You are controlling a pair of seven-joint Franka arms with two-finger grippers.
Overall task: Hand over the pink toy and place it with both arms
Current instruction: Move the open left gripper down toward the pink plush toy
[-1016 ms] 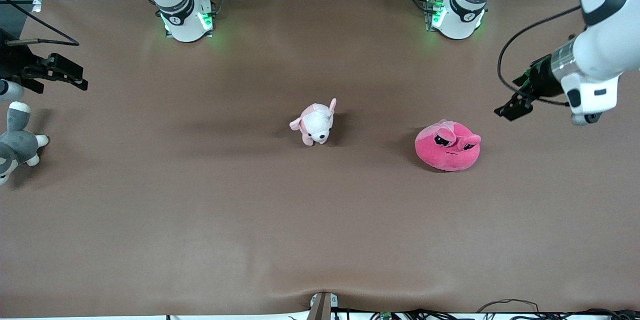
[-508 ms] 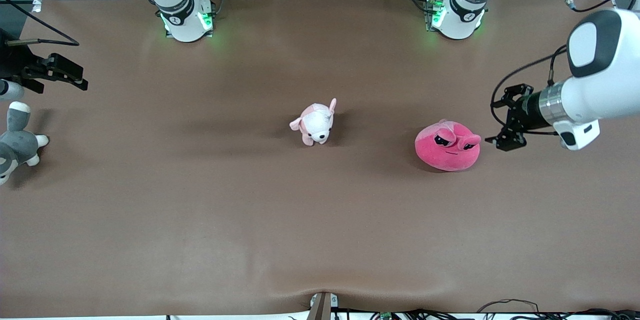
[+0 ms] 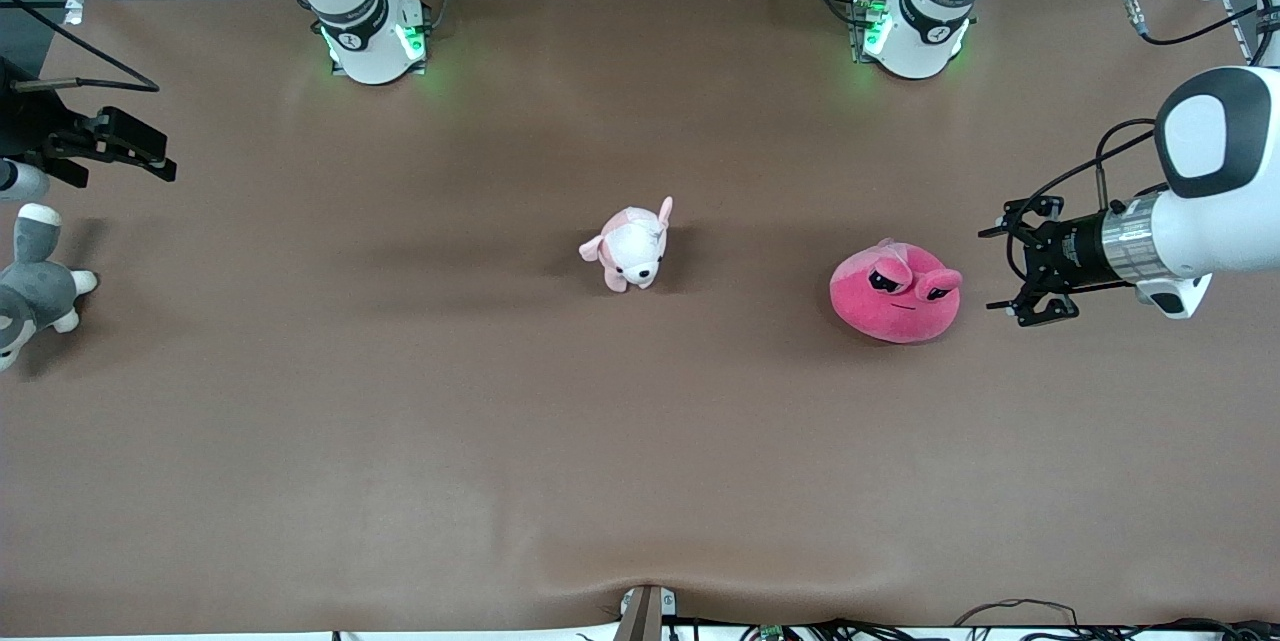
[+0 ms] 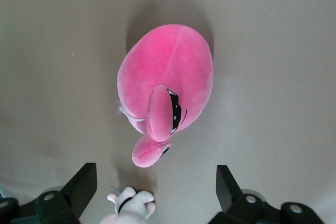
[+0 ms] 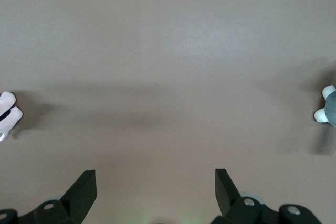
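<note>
Reaching for the round hot-pink plush toy [image 3: 896, 302] at frame right-centre on the brown table [image 3: 500, 441], the left hand [image 3: 1008, 268] hovers beside it, wide open and empty; next, straddle and squeeze. The right hand [image 3: 150, 153] waits upper-left, open.

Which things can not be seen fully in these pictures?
- Grey plush: front view, cut off by the picture's edge; right wrist view shows only two paws and part of the body.
- Puppy plush: left wrist view, cut off at the edge.
- Pink toy: its underside is hidden against the table.
</note>
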